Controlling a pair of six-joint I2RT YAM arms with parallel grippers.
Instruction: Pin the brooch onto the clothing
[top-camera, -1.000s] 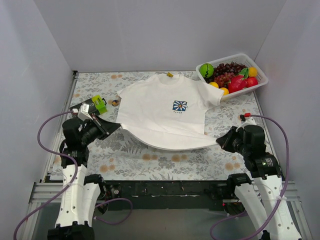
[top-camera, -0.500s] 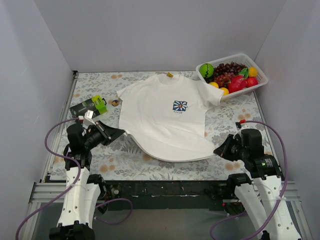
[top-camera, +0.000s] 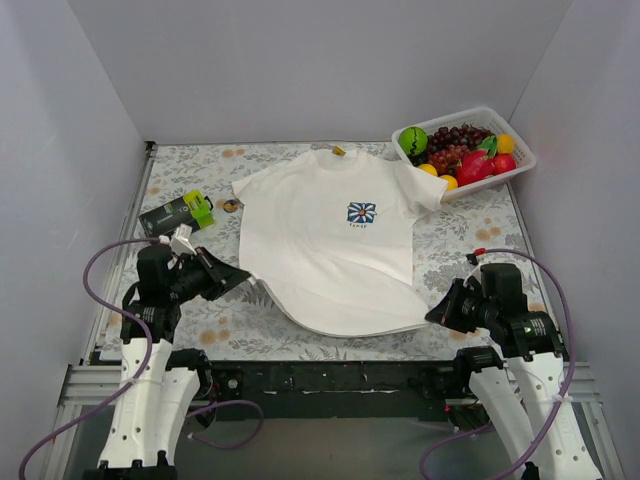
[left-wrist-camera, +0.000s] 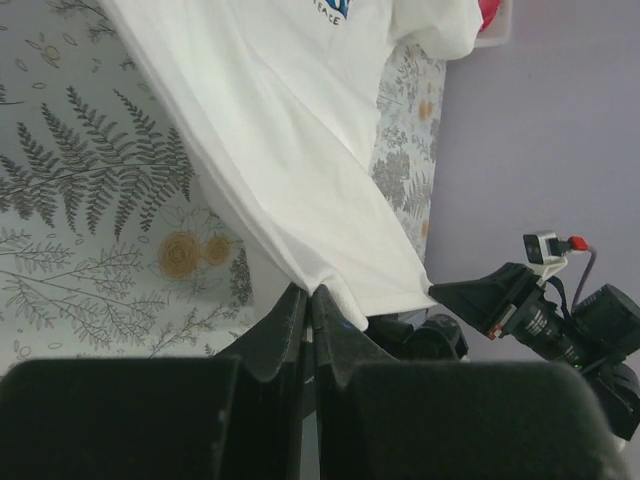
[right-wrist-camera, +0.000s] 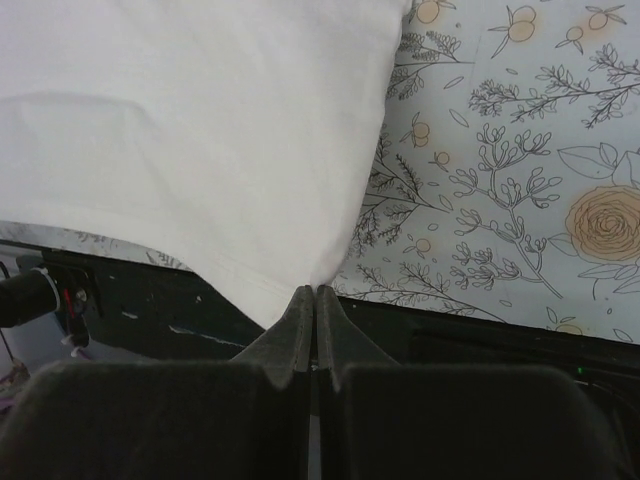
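The clothing (top-camera: 330, 250) is a white T-shirt lying face up on the floral mat, with a blue square print (top-camera: 361, 212) on its chest. My left gripper (top-camera: 245, 272) is shut on the hem's left corner, seen close in the left wrist view (left-wrist-camera: 308, 292). My right gripper (top-camera: 432, 313) is shut on the hem's right corner (right-wrist-camera: 316, 290), and the white cloth (right-wrist-camera: 180, 120) fans out from its tips. Between the two grips the hem sags, its corners held well off the mat. The brooch (top-camera: 231, 205), a tiny dark disc, lies on the mat just left of the shirt's left sleeve.
A white basket (top-camera: 516, 145) of toy fruit stands at the back right, touching the shirt's right sleeve. A black and green package (top-camera: 178, 212) lies left of the brooch. The table's dark front edge (right-wrist-camera: 480, 335) runs just under the right gripper.
Both grippers have drawn back toward the near edge with the hem held. The shirt's lower part has come forward and lies straighter.
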